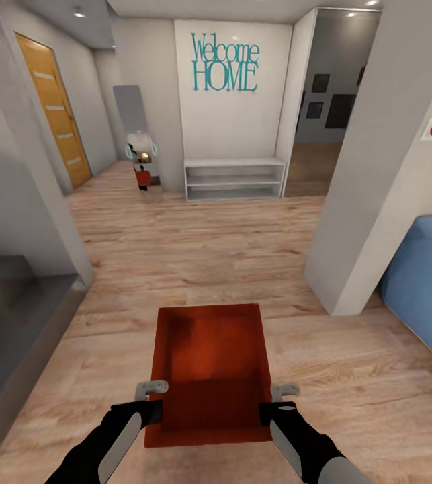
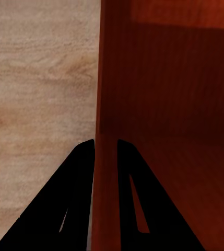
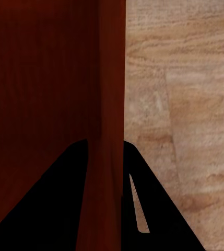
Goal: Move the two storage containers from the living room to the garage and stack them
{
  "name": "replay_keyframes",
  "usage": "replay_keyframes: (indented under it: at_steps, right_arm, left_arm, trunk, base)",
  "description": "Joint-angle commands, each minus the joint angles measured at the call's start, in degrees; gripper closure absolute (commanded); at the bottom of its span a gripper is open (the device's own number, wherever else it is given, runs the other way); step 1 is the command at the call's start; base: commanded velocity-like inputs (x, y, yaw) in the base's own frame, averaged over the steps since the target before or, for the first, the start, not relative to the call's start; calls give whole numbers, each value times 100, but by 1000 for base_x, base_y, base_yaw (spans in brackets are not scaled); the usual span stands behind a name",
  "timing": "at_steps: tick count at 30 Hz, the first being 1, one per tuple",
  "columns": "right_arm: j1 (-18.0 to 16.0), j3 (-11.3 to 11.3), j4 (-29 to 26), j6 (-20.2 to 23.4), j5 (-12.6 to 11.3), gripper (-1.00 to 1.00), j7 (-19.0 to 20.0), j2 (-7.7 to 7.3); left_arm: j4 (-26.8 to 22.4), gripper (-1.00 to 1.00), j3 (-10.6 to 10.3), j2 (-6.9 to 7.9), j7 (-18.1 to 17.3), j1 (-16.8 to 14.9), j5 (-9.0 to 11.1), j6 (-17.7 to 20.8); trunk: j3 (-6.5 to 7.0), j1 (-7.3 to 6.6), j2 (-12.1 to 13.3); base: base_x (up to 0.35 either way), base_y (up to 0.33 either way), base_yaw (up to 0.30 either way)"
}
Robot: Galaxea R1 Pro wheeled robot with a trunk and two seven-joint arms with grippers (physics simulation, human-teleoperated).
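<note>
The storage container (image 1: 212,363) looks like smooth, matt orange-red plastic with plain walls; in the left wrist view its wall (image 2: 164,94) shows faint vertical streaks. The floor (image 1: 195,249) is light wood planking with visible grain and a dull sheen. The door (image 1: 54,111) is warm orange wood with pale inset strips. The walls (image 1: 370,181) are flat, matt grey-white. The shelf unit (image 1: 234,178) appears smooth white. The sofa (image 1: 427,282) has a soft blue, cloth-like surface.
</note>
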Motion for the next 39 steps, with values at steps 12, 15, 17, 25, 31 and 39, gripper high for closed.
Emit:
replay_keyframes:
  at_steps: [12,15,17,25,31,39]
  right_arm:
    - [1,6,-2,31,-68,100,-32,-8]
    - [1,6,-2,33,-68,100,-31,-8]
    - [1,6,-2,32,-68,100,-31,-8]
    - [1,6,-2,31,-68,100,-31,-8]
    - [1,6,-2,31,-68,100,-33,-8]
    - [1,6,-2,31,-68,100,-35,-8]
  left_arm:
    - [-83,100,18,8,55,-8,9,-441]
    - [-83,100,17,8,55,-8,9,-441]
    - [-83,100,18,8,55,-8,9,-441]
    - [-83,100,18,8,55,-8,9,-441]
    - [-83,100,18,8,55,-8,9,-441]
    - [-83,100,18,8,55,-8,9,-441]
  trunk:
    - [37,3,-2]
    - [37,3,-2]
    - [38,3,-2]
    - [38,3,-2]
    - [42,3,-2]
    - [75,3,-2]
  base:
    - [342,0,0]
    - [341,0,0]
    - [341,0,0]
    - [342,0,0]
    - [341,0,0]
    - [341,0,0]
